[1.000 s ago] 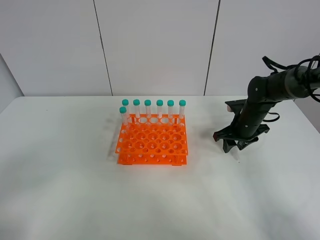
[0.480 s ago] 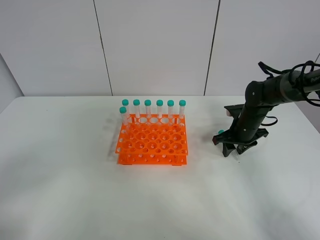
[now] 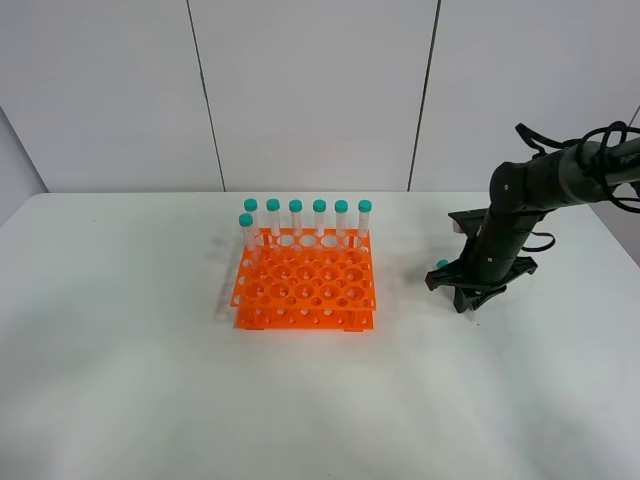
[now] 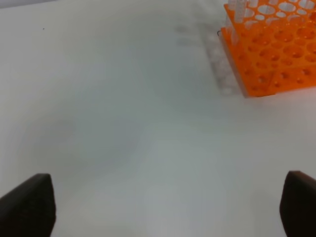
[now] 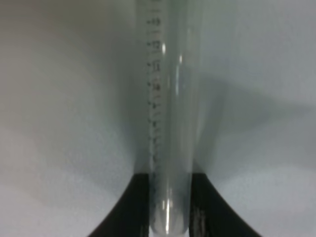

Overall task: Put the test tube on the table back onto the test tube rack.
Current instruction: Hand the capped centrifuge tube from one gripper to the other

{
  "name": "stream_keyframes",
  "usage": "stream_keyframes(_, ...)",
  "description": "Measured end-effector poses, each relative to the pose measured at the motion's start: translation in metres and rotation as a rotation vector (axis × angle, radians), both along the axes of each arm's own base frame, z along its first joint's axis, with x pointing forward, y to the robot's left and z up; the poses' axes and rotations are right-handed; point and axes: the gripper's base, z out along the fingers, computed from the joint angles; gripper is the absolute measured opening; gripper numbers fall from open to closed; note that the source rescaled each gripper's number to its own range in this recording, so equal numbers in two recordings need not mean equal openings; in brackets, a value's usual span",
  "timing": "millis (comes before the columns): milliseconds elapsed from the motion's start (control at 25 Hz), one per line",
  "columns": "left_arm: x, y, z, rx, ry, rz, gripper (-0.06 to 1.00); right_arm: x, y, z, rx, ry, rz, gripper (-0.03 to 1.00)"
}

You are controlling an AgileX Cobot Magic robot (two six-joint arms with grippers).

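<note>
The test tube [image 5: 170, 123] lies on the white table [image 3: 150, 380] at the right, its teal cap [image 3: 441, 264] poking out beside my right gripper [image 3: 466, 297]. In the right wrist view the clear graduated tube runs between the two dark fingers [image 5: 132, 207], which press against both its sides, so my right gripper [image 5: 169, 215] is shut on it. The orange test tube rack [image 3: 305, 290] stands mid-table, well left of that gripper. My left gripper [image 4: 168, 207] is open over bare table, with the rack [image 4: 269, 54] some way off.
Several teal-capped tubes [image 3: 307, 215] stand upright along the rack's back row and far left side. White wall panels rise behind the table's far edge. Bare tabletop lies between the rack and the right gripper.
My right gripper has dropped low onto the table and its fingers have closed around the test tube. The left gripper and the rack have not moved.
</note>
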Motion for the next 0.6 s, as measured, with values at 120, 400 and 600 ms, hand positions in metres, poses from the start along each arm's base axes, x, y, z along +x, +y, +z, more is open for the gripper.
stream_keyframes(120, 0.000, 0.000, 0.000, 0.000, 0.000, 0.000, 1.00, 0.000, 0.000, 0.000, 0.000, 0.000, 0.000, 0.01)
stream_keyframes(400, 0.000, 0.000, 0.000, 0.000, 0.000, 0.000, 1.00, 0.000, 0.000, 0.005, 0.003, -0.013, 0.001, 0.01)
stream_keyframes(600, 0.000, 0.000, 0.000, 0.000, 0.000, 0.000, 1.00, -0.001, 0.000, 0.046, 0.013, -0.113, 0.021, 0.01)
